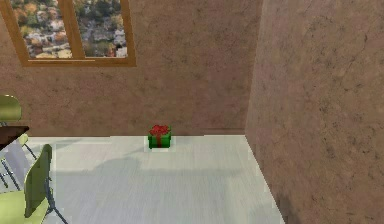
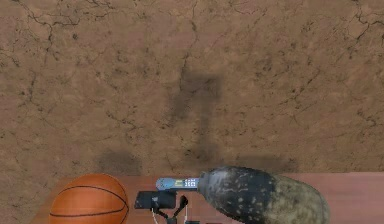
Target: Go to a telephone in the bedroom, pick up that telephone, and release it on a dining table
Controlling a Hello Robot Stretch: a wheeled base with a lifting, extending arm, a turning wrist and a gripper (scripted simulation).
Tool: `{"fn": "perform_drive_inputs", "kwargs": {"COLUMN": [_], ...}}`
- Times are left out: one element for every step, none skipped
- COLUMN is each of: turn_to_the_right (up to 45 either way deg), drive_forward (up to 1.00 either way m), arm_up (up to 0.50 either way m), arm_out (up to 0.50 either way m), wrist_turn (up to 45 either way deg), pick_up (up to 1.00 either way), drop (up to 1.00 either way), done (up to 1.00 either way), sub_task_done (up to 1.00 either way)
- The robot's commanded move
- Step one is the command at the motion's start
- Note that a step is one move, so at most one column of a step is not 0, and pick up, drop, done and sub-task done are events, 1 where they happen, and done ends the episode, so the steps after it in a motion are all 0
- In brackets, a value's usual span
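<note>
Telephone lies flat on the table, a small grey handset with a row of buttons. It is right at the far edge, where the tabletop meets the wall. In the arm side view the gripper is a dark body low in the picture. The phone sits just beyond it, farther out toward the wall and a touch to the view's right. The two look very near, but whether they touch cannot be told. The phone's long axis runs across the view, along the wall, so it lies crosswise to the arm's reach. A ball sits close on the gripper's other side, toward the view's left. With the phone on the surface right behind the fingers, I cannot tell whether the gripper holds anything, nor how its fingers stand. My reading is that the coming move turns on that short outward gap. It seems to call for a little more reach rather than a sideways shift, and for care to keep off the ball.
</note>
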Motion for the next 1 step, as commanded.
{"fn": "perform_drive_inputs", "kwargs": {"turn_to_the_right": [0.0], "drive_forward": [0.00], "arm_up": [0.30], "arm_out": [0.00], "wrist_turn": [0.0], "pick_up": [0.00], "drop": [0.00], "done": [0.00], "sub_task_done": [0.00]}}
